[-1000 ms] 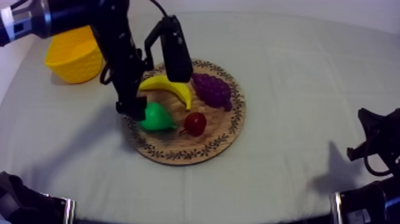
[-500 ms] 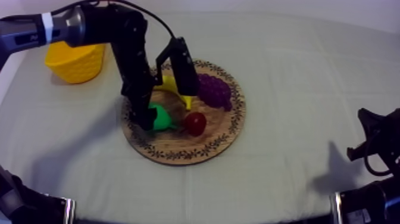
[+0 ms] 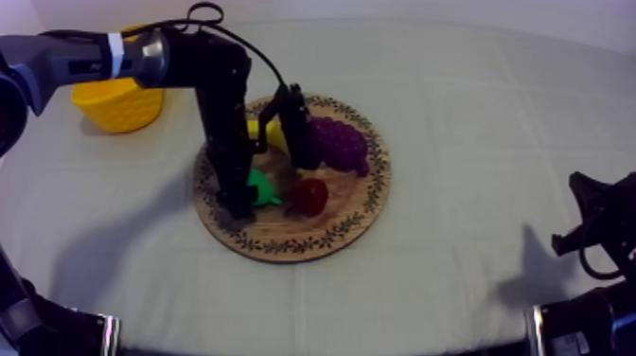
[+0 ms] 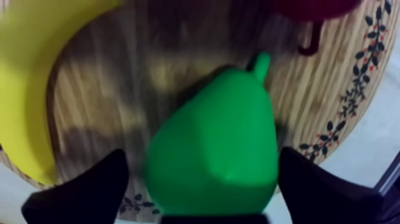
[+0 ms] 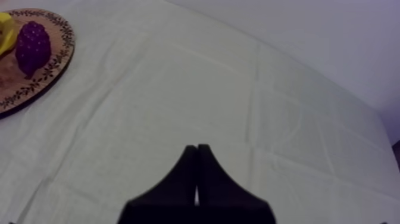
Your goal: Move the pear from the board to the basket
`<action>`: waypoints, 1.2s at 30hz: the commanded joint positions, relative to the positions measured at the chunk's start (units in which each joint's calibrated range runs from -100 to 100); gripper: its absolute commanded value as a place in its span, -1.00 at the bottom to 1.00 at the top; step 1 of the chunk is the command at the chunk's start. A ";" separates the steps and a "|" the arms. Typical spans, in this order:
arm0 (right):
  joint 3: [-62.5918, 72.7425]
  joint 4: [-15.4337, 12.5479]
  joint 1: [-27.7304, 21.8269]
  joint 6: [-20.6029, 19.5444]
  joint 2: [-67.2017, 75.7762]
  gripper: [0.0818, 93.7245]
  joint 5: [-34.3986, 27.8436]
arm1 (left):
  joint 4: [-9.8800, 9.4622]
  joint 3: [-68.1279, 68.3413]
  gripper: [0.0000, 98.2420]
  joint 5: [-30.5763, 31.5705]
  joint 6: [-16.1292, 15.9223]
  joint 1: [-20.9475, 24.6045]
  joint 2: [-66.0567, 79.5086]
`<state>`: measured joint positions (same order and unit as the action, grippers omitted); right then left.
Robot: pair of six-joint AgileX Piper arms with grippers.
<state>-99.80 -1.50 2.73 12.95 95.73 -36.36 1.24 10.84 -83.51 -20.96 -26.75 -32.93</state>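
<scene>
The green pear [image 3: 264, 187] lies on the round wooden board [image 3: 312, 239], stem toward the small red fruit [image 3: 309, 196]. My left arm comes in from the upper left, and my left gripper [image 3: 246, 196] is down at the pear. In the left wrist view its two black fingers [image 4: 89, 192] stand apart on either side of the pear [image 4: 217, 152], open around it. The yellow basket [image 3: 118, 104] stands at the far left behind the arm. My right gripper [image 5: 196, 159] is shut into a narrow wedge over bare cloth, low at the right side [image 3: 596, 222].
A banana [image 3: 256, 129] and a purple bunch of grapes [image 3: 339, 144] lie on the far half of the board, close behind the left arm. The banana [image 4: 30, 89] curves beside the pear. Open cloth stretches between the board and the right arm.
My left arm has swung in and dropped lower over the board, bringing its gripper down around the pear. The right arm has not moved.
</scene>
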 commanded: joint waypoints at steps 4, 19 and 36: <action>0.02 0.01 0.03 0.01 0.03 -0.99 -0.02 | 0.07 0.41 0.58 1.69 1.00 -0.21 -0.33; 0.02 0.01 0.03 0.01 0.03 -0.99 -0.02 | 0.72 2.57 -0.06 4.08 4.39 0.36 0.95; 0.02 0.01 0.03 0.01 0.03 -0.99 -0.02 | -0.20 0.69 -0.05 -2.31 4.46 -0.72 13.33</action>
<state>-99.80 -1.50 2.77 12.95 95.73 -36.36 1.23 12.13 -85.08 -16.59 -27.25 -20.74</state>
